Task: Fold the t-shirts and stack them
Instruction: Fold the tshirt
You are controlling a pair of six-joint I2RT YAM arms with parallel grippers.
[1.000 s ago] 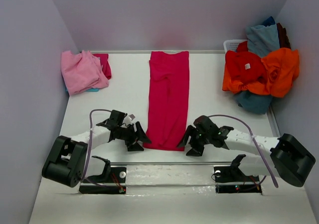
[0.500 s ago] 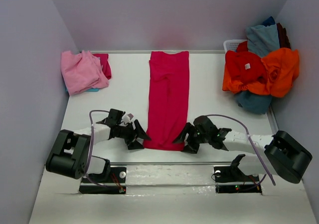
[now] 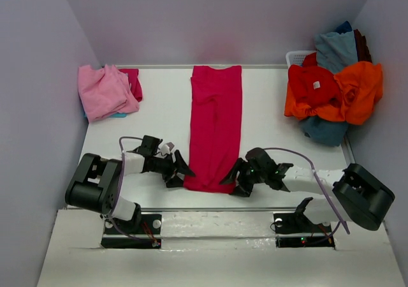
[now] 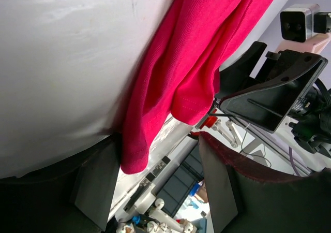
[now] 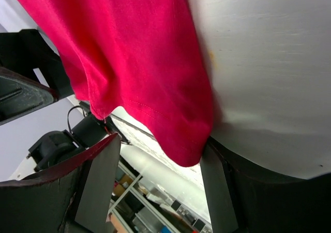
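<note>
— Surface, room?
— White desk (image 3: 159, 121), pale lilac walls (image 3: 223, 19).
— Shirt?
— Crimson t-shirt (image 3: 215, 121), folded into a narrow strip (lightly creased), mid-desk, long axis near-to-far, near end at the desk's near edge.
— Jaws?
— Left jaws, right jaws: both parted, each straddling a near corner.

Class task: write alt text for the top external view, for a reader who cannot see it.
The left gripper and right gripper, both open, flank the near corners of a crimson shirt folded into a long strip on a white table. A pink pile lies far left; an orange, red and blue heap tops a basket far right.
</note>
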